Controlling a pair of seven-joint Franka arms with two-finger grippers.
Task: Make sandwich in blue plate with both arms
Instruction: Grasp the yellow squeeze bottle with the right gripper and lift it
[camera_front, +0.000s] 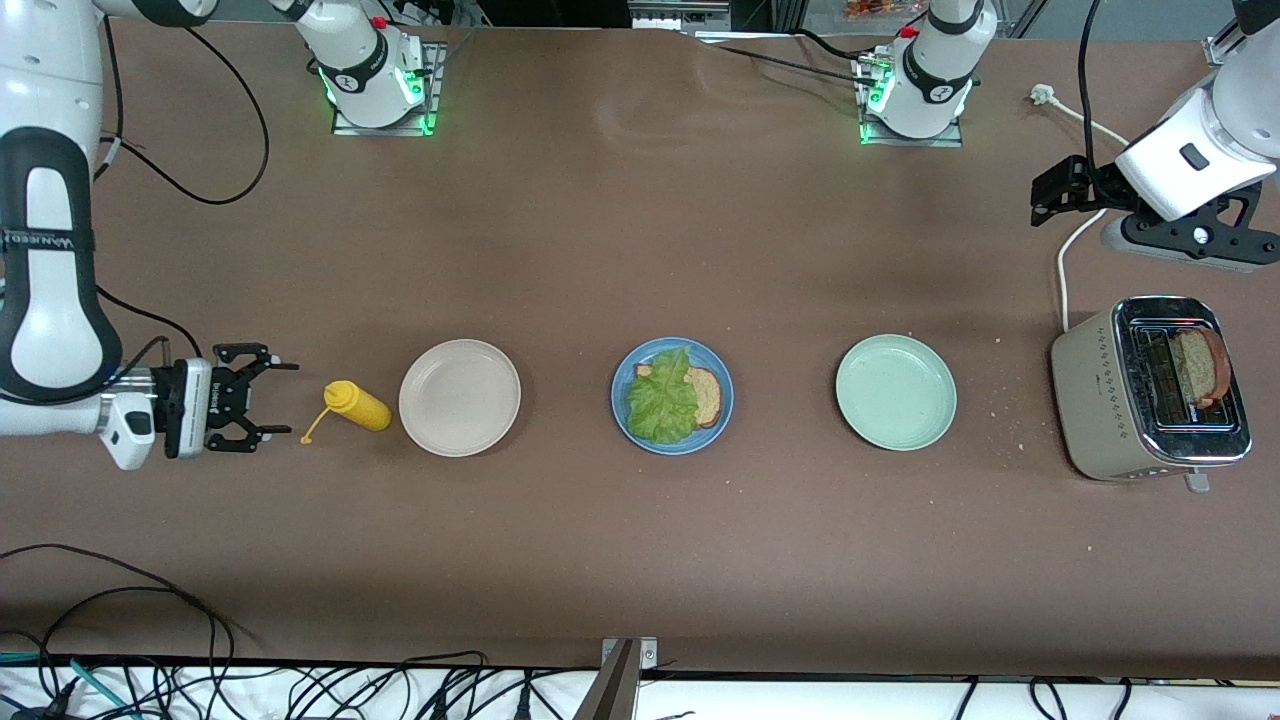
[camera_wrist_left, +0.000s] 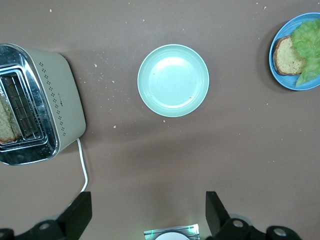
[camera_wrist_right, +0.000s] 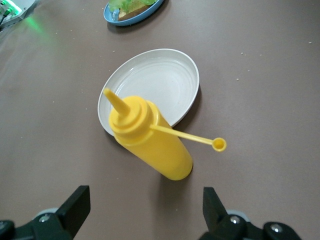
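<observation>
The blue plate (camera_front: 672, 448) sits mid-table and holds one brown bread slice (camera_front: 708, 392) with a ruffled green lettuce leaf (camera_front: 660, 400) lying over most of it. A second bread slice (camera_front: 1195, 365) stands in a slot of the toaster (camera_front: 1100, 390). My left gripper (camera_front: 1045, 192) is open and empty, up over the table by the toaster's cord. My right gripper (camera_front: 272, 400) is open and empty beside the yellow squeeze bottle (camera_front: 358, 405). The left wrist view shows the plate (camera_wrist_left: 276, 75), bread (camera_wrist_left: 287, 56), lettuce (camera_wrist_left: 309, 45) and toaster (camera_wrist_left: 60, 100).
A beige plate (camera_front: 459, 397) lies between the bottle and the blue plate. A pale green plate (camera_front: 895, 391) lies between the blue plate and the toaster. The bottle (camera_wrist_right: 150, 140) stands upright with its cap open. A white cord (camera_front: 1065, 270) runs from the toaster.
</observation>
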